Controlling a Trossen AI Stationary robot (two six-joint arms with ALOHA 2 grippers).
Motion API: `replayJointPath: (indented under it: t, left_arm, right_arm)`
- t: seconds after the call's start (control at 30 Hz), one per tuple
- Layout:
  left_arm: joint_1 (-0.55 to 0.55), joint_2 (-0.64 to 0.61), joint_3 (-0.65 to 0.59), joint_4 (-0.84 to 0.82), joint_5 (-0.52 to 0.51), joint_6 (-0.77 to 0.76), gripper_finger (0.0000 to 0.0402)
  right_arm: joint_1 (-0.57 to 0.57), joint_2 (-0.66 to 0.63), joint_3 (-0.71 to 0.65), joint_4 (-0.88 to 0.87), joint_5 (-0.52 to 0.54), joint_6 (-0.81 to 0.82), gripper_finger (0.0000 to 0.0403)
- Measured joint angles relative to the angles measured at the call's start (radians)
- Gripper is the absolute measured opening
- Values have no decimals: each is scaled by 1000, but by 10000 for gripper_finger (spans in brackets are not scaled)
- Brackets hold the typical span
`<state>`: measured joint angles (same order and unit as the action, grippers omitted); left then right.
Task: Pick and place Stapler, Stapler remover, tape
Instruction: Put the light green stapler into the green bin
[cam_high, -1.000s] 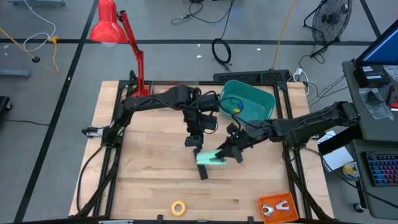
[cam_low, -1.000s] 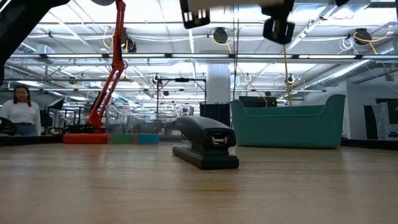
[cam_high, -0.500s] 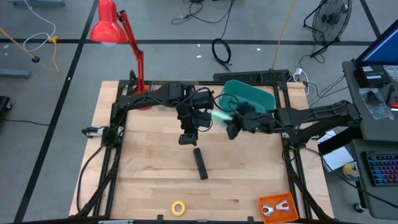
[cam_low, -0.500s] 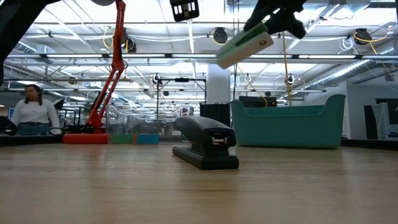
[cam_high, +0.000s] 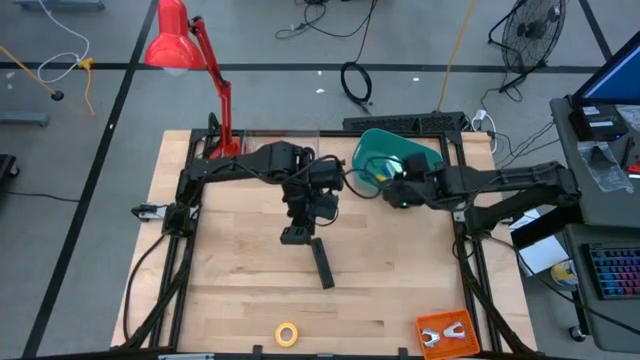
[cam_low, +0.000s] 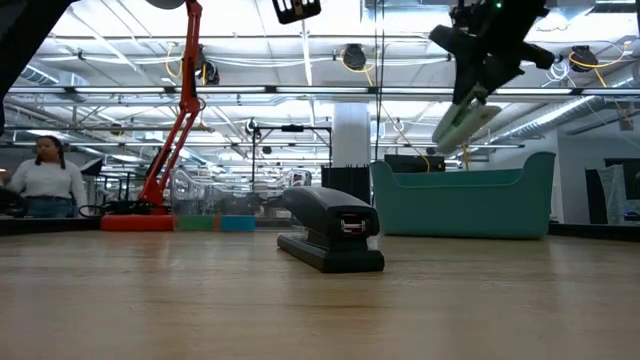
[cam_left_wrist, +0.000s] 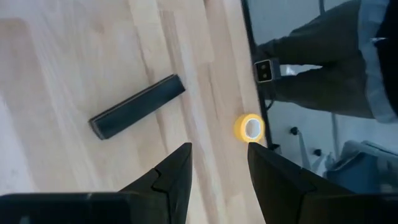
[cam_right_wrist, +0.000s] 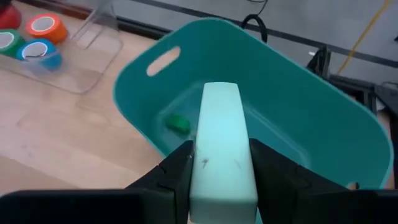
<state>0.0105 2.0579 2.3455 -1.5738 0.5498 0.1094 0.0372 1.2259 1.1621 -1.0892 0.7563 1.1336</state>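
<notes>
A slim black stapler (cam_high: 321, 263) (cam_low: 330, 235) (cam_left_wrist: 137, 107) lies flat on the wooden table. My left gripper (cam_high: 297, 235) (cam_left_wrist: 219, 158) hovers open just beyond its far end, touching nothing. My right gripper (cam_high: 388, 178) (cam_right_wrist: 221, 158) is shut on a pale green bar (cam_right_wrist: 221, 124) (cam_low: 465, 122) at the teal bin (cam_high: 410, 155) (cam_right_wrist: 298, 93). A yellow tape roll (cam_high: 287, 334) (cam_left_wrist: 250, 127) lies flat near the front edge. Orange (cam_right_wrist: 43, 26), green (cam_right_wrist: 6, 40) and blue (cam_right_wrist: 40, 53) rolls sit in a clear tray. An orange tray with two grey-white things in it lies at the near right corner. My right gripper pinches the pale green bar by its two long sides (cam_right_wrist: 205, 165) between the two fingers, at the end nearer the wrist. The bar runs on along the fingers, slanting down toward the bin. It is lifted clear, its free end (cam_low: 450, 135) lowest, above the bin's rim.
A small green object (cam_right_wrist: 178, 123) lies on the bin's floor. A red desk lamp (cam_high: 190, 60) stands at the far left corner. A person (cam_low: 45, 180) stands in the room beyond the table. Bare wood lies between the stapler and the front edge.
My right gripper has carried the pale green bar toward the far right, to the teal bin, turning so the bar tips down. My left gripper has drifted a little toward the table's left.
</notes>
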Motion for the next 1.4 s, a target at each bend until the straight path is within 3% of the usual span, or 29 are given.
replayJointPath:
  t: [0.33,0.5,0.67,1.1,1.4]
  left_arm:
    - [61,-85,0,10,-62,57,156]
    - [121,-148,0,29,-72,65,156]
    - [161,-206,0,31,-71,66,156]
    - [173,-274,0,33,-61,70,156]
    - [174,-273,0,23,-61,69,156]
  right_arm:
    - [-44,13,-185,99,-1,163,123]
    - [-73,13,-289,249,0,174,123]
    - [-114,15,-358,289,-1,166,123]
    - [-230,34,-374,357,55,30,123]
    - [-274,141,-373,527,-3,-80,123]
